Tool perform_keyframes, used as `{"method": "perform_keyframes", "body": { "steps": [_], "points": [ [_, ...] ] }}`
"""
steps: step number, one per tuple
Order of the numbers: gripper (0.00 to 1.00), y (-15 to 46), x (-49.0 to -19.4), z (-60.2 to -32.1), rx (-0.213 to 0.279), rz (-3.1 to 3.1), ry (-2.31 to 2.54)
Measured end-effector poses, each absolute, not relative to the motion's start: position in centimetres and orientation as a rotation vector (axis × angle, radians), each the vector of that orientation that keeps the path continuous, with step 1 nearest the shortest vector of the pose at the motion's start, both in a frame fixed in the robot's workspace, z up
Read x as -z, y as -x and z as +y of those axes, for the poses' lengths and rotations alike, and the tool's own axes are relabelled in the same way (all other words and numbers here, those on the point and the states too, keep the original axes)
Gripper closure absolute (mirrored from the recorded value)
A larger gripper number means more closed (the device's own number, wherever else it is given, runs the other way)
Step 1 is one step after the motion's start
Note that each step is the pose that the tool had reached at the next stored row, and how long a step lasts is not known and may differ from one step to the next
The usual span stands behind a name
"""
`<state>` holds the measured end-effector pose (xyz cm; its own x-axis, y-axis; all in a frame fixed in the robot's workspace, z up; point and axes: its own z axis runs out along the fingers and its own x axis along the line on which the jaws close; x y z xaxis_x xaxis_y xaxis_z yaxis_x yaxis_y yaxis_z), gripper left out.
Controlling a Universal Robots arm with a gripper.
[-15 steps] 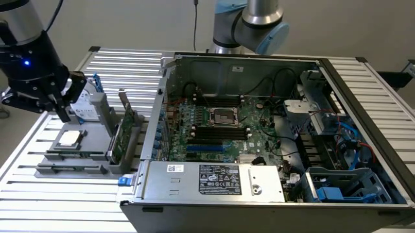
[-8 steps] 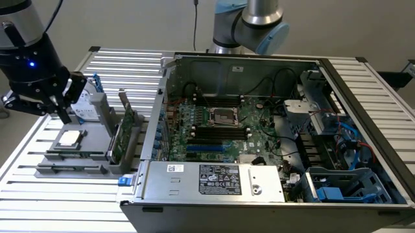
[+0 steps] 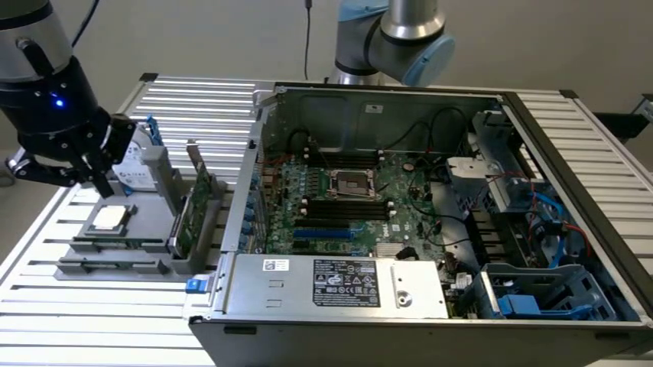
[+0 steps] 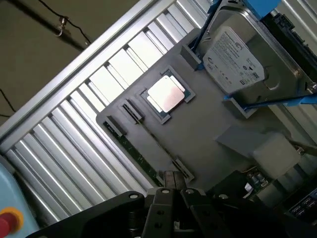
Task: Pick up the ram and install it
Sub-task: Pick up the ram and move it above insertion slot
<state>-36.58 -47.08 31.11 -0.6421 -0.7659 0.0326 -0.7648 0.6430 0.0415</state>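
The gripper (image 3: 69, 179) hangs over the grey tray (image 4: 208, 124), and it is shut on nothing; the ram (image 4: 136, 154) stands on edge in 2 clips along that tray's rim, untouched.

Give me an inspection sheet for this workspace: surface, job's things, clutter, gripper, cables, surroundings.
Surface: slatted metal table carrying a gray fixture and an open computer case.
Job's things: ram lies in the fixture; the black memory slots in the case look empty.
Clutter: processor, hard drive and expansion card, all on the fixture.
Gripper: gripper hangs above the fixture, near the ram.
Cables: blue cables and black cables inside the case.
Surroundings: arm joint behind the case; plain wall.
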Motion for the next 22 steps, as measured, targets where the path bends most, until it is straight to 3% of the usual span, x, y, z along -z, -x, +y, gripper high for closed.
{"method": "perform_keyframes", "body": {
  "steps": [22],
  "points": [
    [0.89, 36.58, -30.06, -47.08, 0.022, -2.486, -1.836]
  ]
}}
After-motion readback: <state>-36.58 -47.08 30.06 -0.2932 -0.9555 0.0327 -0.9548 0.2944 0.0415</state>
